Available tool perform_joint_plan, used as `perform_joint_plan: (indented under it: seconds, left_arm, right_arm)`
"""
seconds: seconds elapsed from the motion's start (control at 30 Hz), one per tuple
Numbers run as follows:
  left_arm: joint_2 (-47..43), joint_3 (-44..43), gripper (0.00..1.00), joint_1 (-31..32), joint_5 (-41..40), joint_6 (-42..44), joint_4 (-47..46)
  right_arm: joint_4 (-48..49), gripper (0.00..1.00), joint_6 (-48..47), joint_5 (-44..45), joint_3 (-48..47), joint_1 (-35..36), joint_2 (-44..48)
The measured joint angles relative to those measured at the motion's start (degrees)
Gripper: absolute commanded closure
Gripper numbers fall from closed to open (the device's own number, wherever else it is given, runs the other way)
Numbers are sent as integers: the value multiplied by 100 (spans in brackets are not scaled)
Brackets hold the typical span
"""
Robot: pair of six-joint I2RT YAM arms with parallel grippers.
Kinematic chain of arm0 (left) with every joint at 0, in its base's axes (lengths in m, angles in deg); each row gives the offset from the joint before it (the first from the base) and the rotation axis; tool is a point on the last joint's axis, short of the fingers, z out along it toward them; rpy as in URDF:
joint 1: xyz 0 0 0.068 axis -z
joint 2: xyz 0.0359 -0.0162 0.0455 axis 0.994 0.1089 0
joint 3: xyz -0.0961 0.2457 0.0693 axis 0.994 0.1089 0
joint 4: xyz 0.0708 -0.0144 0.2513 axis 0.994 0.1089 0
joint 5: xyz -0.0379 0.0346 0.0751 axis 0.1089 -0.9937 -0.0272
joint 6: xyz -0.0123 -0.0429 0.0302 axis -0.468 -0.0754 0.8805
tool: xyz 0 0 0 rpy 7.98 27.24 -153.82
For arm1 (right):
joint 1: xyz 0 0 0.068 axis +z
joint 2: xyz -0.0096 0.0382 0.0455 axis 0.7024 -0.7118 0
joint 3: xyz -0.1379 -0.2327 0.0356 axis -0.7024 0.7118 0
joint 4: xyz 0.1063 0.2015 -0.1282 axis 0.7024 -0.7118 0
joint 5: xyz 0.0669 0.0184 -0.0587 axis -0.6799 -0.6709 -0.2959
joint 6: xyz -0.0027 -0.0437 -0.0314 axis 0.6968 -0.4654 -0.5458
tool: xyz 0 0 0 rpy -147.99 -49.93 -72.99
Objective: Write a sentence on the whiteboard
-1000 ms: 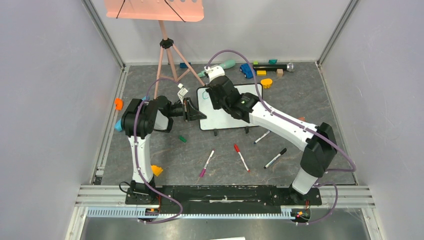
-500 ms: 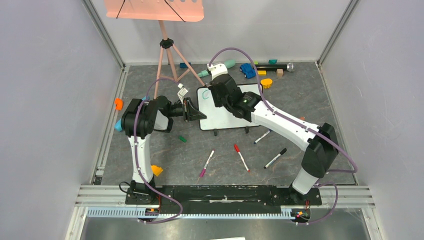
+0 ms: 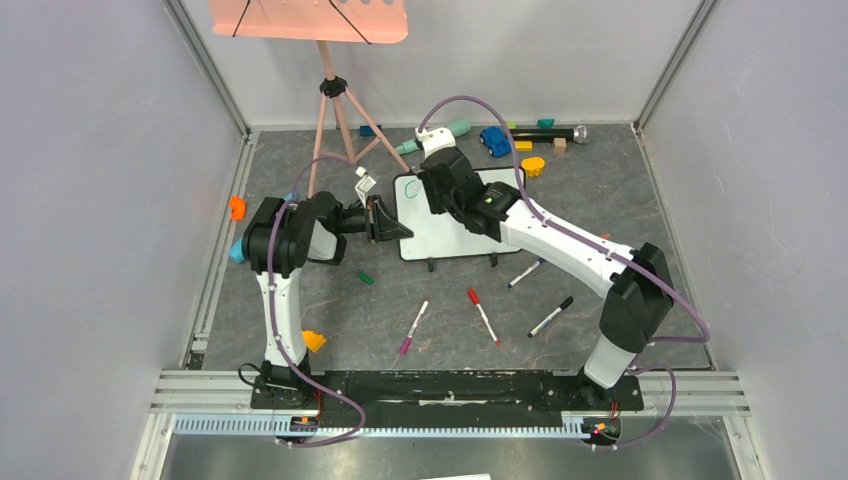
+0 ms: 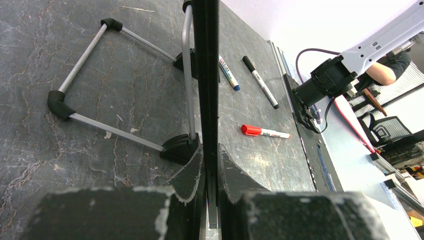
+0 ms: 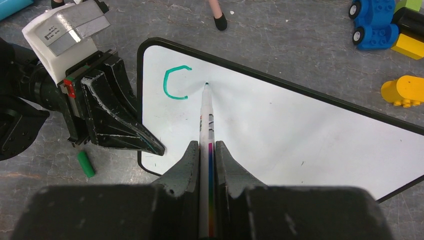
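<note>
The whiteboard (image 3: 445,238) stands tilted on its two feet in the middle of the table. My left gripper (image 3: 398,229) is shut on the board's left edge, seen edge-on as a dark strip (image 4: 206,75) between its fingers (image 4: 190,170). My right gripper (image 5: 206,146) is shut on a white marker (image 5: 206,117), whose teal tip touches the whiteboard (image 5: 300,135) near the top left. Of the sentence, a single teal letter "c" (image 5: 172,83) shows, just left of the tip. From above, the right wrist (image 3: 445,180) hides the marker.
Loose markers lie in front of the board: red (image 3: 484,315), magenta (image 3: 413,327), black (image 3: 550,316) and blue (image 3: 522,274). A green cap (image 3: 365,277) lies by the left gripper. Toys (image 3: 493,140) line the back edge. A pink tray (image 3: 308,20) on a tripod stands back left.
The right gripper with the marker has shifted slightly toward the back, and the letter "c" now shows beside it. The left arm and the board have not moved.
</note>
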Motion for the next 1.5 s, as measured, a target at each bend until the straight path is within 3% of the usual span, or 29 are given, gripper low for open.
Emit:
perform_joint_plan:
  seconds: [1.5]
  left_arm:
    - [0, 0, 98, -17, -57, -2, 61]
  right_arm:
    - [-33, 100, 0, -505, 59, -66, -192]
